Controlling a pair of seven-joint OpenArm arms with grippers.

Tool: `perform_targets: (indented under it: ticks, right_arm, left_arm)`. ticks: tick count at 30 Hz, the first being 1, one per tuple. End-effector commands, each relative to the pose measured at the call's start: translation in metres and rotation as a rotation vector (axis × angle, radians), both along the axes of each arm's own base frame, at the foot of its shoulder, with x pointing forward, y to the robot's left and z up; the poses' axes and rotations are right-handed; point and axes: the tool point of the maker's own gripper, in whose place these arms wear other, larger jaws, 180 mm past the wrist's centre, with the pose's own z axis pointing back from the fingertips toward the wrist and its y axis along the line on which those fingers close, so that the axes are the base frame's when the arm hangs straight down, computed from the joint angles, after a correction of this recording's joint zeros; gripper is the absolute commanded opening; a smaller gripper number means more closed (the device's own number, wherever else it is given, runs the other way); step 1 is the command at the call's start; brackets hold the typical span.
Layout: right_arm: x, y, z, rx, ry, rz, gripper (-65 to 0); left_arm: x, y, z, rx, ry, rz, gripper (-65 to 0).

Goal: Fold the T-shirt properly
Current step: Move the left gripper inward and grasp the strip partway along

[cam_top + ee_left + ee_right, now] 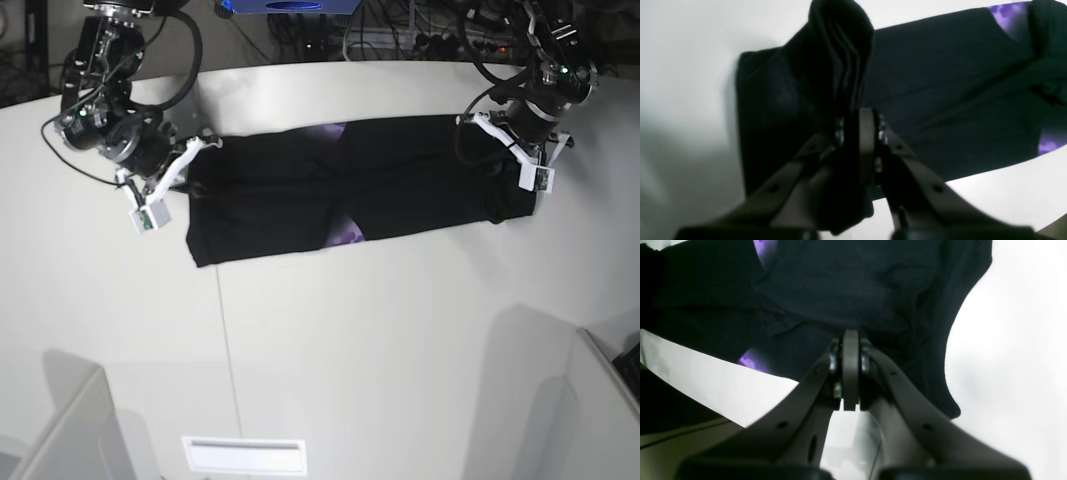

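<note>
This is a robotics lab workstation. A broad white table (330, 330) fills the base view, bare apart from the black T-shirt (300, 195) stretched between two bench-mounted arms. Behind the left gripper (510, 150) and right gripper (195, 155), along the table's far edge, lie tangled cables (400, 30) and a blue box (290, 6). Nearer the camera, pale panels (70, 430) border the table.

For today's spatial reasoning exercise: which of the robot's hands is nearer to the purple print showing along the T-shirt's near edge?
Roughly equal; the right may be slightly nearer. The purple print sits mid-shirt; the right hand grips the T-shirt at one end, the left hand at the other.
</note>
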Motion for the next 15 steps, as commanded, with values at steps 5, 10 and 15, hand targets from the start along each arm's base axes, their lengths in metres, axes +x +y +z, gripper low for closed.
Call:
perform_targets:
  ticks: [5,10,15]
  right_arm:
    - [0.007,0.000,0.010,0.012,-0.043,-0.002,-65.0]
    - [0.006,0.000,0.010,0.012,-0.041,-0.002,-65.0]
    - [0.003,-0.001,0.007,0.011,-0.030,-0.002,-65.0]
  left_arm:
    - [0.013,-0.033,0.005,-0.083,-0.033,-0.006,-65.0]
    - [0.017,-0.065,0.001,-0.132,-0.015,-0.048,-65.0]
    - [0.026,-0.078,0.003,-0.160,-0.022,-0.051,-65.0]
